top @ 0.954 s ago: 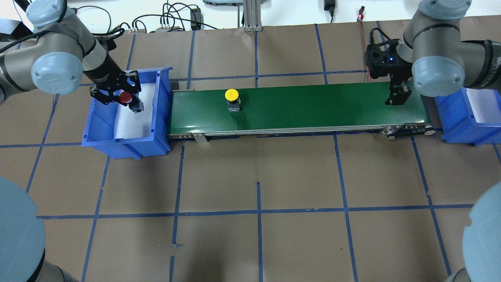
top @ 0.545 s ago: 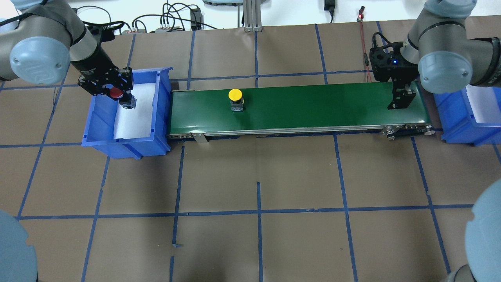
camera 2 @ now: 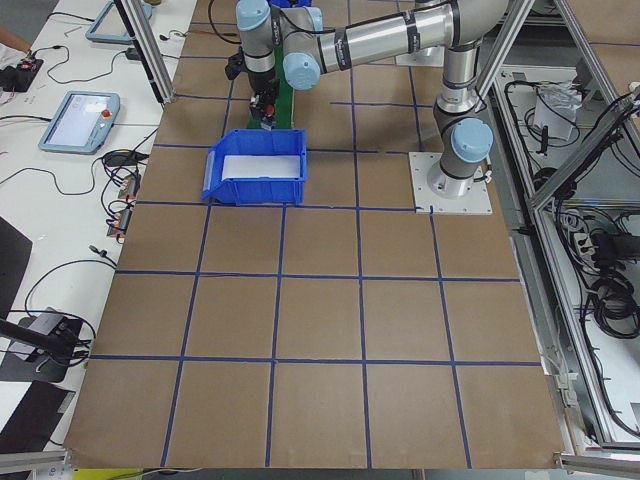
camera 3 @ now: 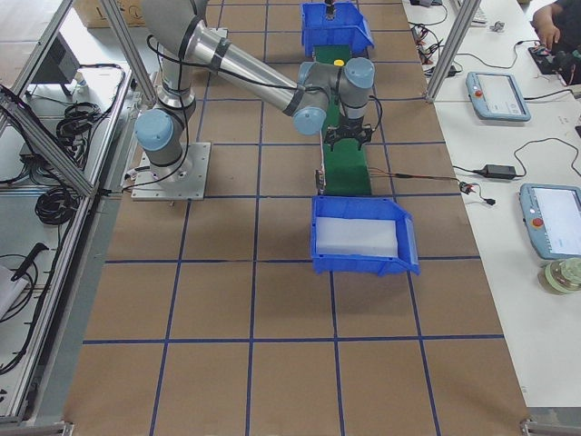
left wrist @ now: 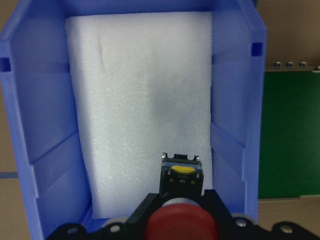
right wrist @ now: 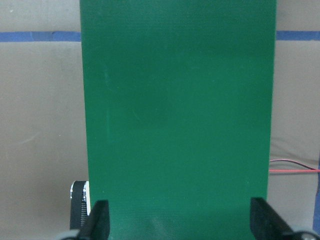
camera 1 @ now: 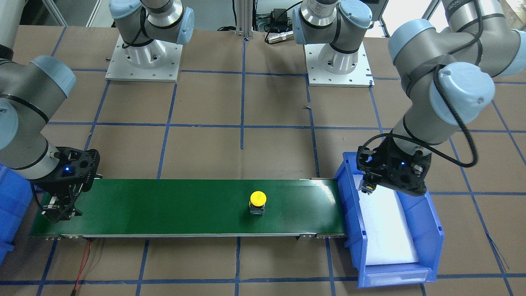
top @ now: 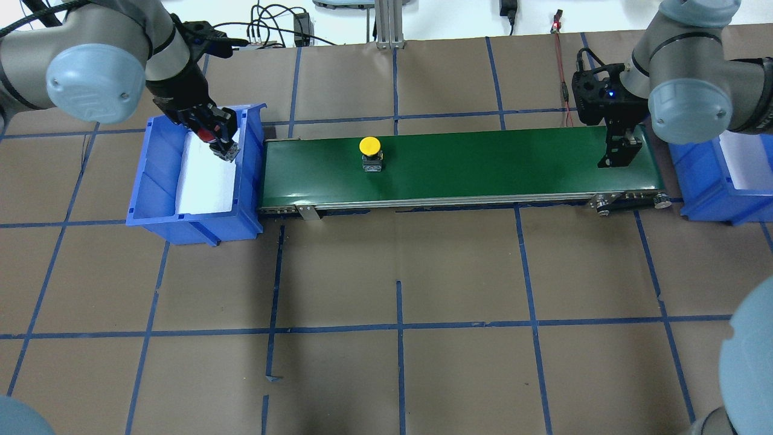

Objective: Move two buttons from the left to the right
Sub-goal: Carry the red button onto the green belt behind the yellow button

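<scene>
My left gripper (top: 218, 138) is shut on the red button (top: 209, 132) and holds it in the air over the left blue bin (top: 151, 181), close to the wall nearest the belt. The left wrist view shows the red cap (left wrist: 182, 226) between the fingers, with the block base (left wrist: 181, 176) pointing at the white foam. The yellow button (top: 370, 151) stands upright on the green conveyor belt (top: 483, 163), left of its middle. Over the belt's right end my right gripper (top: 616, 154) hangs open and holds nothing; its fingertips (right wrist: 100, 220) straddle bare belt.
A second blue bin (top: 706, 181) with a white foam liner sits just past the belt's right end. Cables and a red wire (top: 558, 54) lie at the table's far edge. Brown paper with a blue tape grid (top: 398, 329) covers the table.
My left gripper has carried the red button from the bin's left side toward the belt and turned at the wrist. The yellow button has travelled slightly right along the belt.
</scene>
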`<state>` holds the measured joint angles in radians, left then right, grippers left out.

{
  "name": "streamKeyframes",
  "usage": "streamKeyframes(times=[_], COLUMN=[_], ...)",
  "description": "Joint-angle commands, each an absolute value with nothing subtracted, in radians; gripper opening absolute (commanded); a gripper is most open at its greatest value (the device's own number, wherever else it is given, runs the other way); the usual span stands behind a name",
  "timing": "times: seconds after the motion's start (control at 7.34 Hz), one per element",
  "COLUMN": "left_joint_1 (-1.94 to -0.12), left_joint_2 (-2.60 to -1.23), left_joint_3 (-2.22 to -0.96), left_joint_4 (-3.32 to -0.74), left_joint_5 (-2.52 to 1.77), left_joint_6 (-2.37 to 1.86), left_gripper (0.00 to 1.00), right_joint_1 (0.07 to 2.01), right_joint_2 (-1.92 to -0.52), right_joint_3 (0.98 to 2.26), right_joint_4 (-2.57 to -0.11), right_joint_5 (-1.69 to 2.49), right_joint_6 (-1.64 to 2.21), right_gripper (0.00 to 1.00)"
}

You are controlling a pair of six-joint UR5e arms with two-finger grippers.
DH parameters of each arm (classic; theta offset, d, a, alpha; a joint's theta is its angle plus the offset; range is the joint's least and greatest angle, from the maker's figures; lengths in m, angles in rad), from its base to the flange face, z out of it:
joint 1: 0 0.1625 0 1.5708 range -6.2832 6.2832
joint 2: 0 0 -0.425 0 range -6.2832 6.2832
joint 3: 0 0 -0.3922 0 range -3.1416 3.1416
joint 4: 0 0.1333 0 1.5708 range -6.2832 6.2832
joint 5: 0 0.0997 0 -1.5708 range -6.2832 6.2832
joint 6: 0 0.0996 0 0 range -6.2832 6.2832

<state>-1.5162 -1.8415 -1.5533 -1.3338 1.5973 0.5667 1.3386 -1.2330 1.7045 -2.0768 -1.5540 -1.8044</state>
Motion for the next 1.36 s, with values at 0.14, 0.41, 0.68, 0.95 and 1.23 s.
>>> streamKeyframes(times=[0.14, 0.41, 0.68, 0.95, 1.23], left_joint_1=[-1.600, -1.620, -1.669, -1.677, -1.672], left_joint_2=[-1.874, -1.923, -1.995, -2.037, -2.040], left_joint_3=[-1.552, -1.554, -1.554, -1.558, -1.554], left_joint_4=[-1.280, -1.209, -1.123, -1.098, -1.080], left_joint_5=[1.617, 1.609, 1.608, 1.612, 1.615], left_joint_6=[0.956, 1.147, 1.265, 1.328, 1.359], left_gripper=[0.30, 0.30, 0.30, 0.30, 0.30], right_joint_1=[1.341, 1.341, 1.341, 1.341, 1.341], right_joint_2=[-1.233, -1.232, -1.232, -1.232, -1.233], right_joint_3=[1.706, 1.706, 1.706, 1.704, 1.704], right_joint_4=[-2.080, -2.080, -2.080, -2.082, -2.082], right_joint_5=[-1.555, -1.558, -1.559, -1.557, -1.557], right_joint_6=[-1.802, -1.802, -1.802, -1.802, -1.804], right_gripper=[0.99, 1.00, 1.00, 1.00, 1.00])
